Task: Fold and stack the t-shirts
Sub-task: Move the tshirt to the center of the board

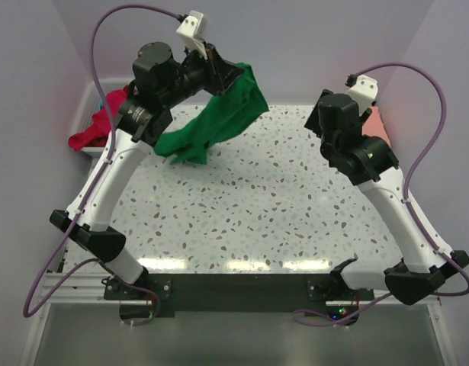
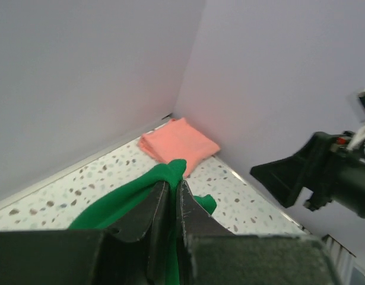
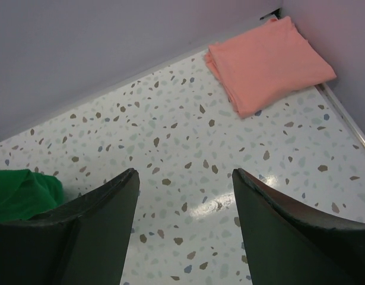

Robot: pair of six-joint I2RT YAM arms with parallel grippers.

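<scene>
Near edge of white speckled desk, 6 o'clock: both arm bases sit here. Middle of the desk is bare speckle from the near edge out to the far half.

Right claw is at about 2 o'clock in the top view. It hangs above the desk with its jaws spread wide and bare desk showing between them.

Left claw is raised at about 12 o'clock, jaws pinched tight on a bunched fold of the bright green cotton t-shirt. The shirt hangs off it as a crumpled strip. Long axis runs from the claw at 1 o'clock down to 7 o'clock, low end toward the left arm. Can't tell whether that end touches the desk.

Far side has pale lilac walls closing the far, left and right edges. The salmon-pink folded t-shirt lies flat in the far right corner, 2 o'clock, with its edges close along wall base and desk rim.

At 10 o'clock a heap of red/magenta shirts sits in a white plastic basket on the desk's far left corner, draped over its rim.
</scene>
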